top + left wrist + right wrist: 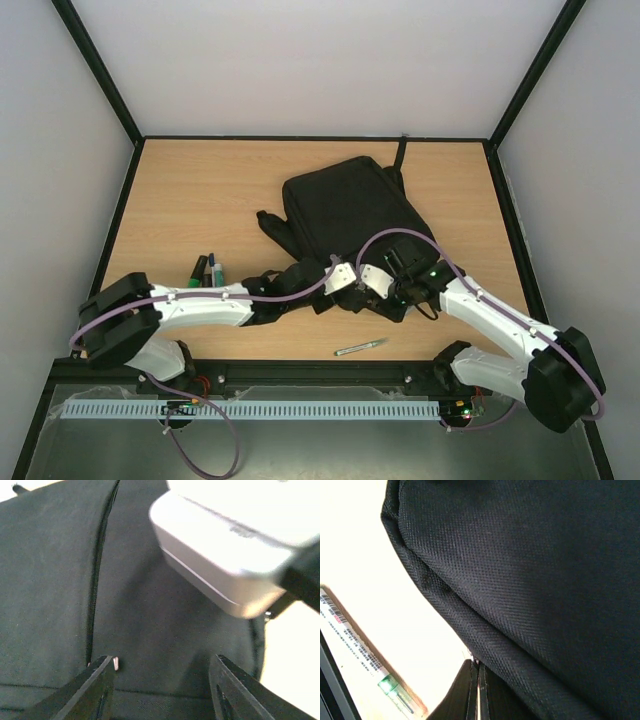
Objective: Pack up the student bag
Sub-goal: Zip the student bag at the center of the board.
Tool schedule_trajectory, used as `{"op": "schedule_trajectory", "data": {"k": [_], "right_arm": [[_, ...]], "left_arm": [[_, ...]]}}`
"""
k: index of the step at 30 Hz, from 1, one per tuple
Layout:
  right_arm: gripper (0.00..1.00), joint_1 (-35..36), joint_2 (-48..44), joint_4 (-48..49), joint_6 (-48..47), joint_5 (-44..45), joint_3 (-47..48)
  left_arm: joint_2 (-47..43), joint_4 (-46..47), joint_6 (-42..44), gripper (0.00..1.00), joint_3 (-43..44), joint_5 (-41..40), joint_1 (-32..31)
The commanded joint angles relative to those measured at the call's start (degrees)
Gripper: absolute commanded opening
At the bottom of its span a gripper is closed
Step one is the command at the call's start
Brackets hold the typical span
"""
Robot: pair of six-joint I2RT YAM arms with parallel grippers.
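Because both pincers meet at the near edge of the bag, notes start there.

Left pincer [162,672]: jaws spread wide. Both black fingers [100,687] are low over the dark cloth with nothing between them.

Right pincer [477,682]: jaws pressed together right at the bag's rolled edge seam. Cannot tell whether a fold of cloth or a zip tab is nipped between them. Its white housing [225,550] fills the upper right of the left wrist view, so the two pincers are just beside each other.

Bag [345,210]: black, lying flat mid-table, straps sticking out at the left side and far right corner. A zip line [100,555] runs up the cloth from beside the left finger and looks closed along the part that shows. A small pale tab [116,663] sits against that finger's inner side. Possibly the zip pull, but too blurred to be sure.

Loose items: a pen [360,347] lies on the table [200,190] near the front, apart from the bag. At least three markers [199,268] lie side by side to the left.

Judgement: the step in hand is opening the bag, and nothing appears packed yet. To do it well:
- The right pincer anchors the edge firmly.
- The left pincer closes squarely on the pull.
- The left pincer then draws along the zip line, not across it, low and slow so the soft cloth neither bunches nor drags.

Risk: the two wrists could collide.
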Motion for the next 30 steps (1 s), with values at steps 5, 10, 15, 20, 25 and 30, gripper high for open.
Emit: {"op": "schedule_trajectory", "data": {"k": [5, 10, 15, 20, 25, 30], "right_arm": [[0.01, -0.77, -0.09, -1.48, 2.46, -0.72, 1.93], [0.01, -0.73, 0.01, -1.29, 3.09, -1.48, 2.67], [0.01, -0.73, 0.18, -1.53, 3.50, -2.01, 3.37], [0.01, -0.73, 0.17, -1.73, 3.50, -2.11, 3.38], [0.01, -0.79, 0.14, -2.03, 3.06, -1.24, 3.15], [0.01, -1.54, -0.52, -4.19, -0.08, 3.87, 1.70]], "left_arm": [[-5.73, 4.43, 1.49, 0.60, -2.96, 3.59, -3.82], [-3.63, 5.02, 1.84, 0.59, -2.55, 2.97, -5.21], [-0.24, 6.63, 2.14, 0.58, -1.69, 1.90, -5.98], [2.27, 7.62, 3.12, 0.52, -0.57, 0.21, -5.99], [5.23, 4.70, 3.93, 0.25, 1.61, -4.04, -6.15], [2.79, 3.28, 4.38, 0.09, 0.11, -5.94, -6.26]]}}
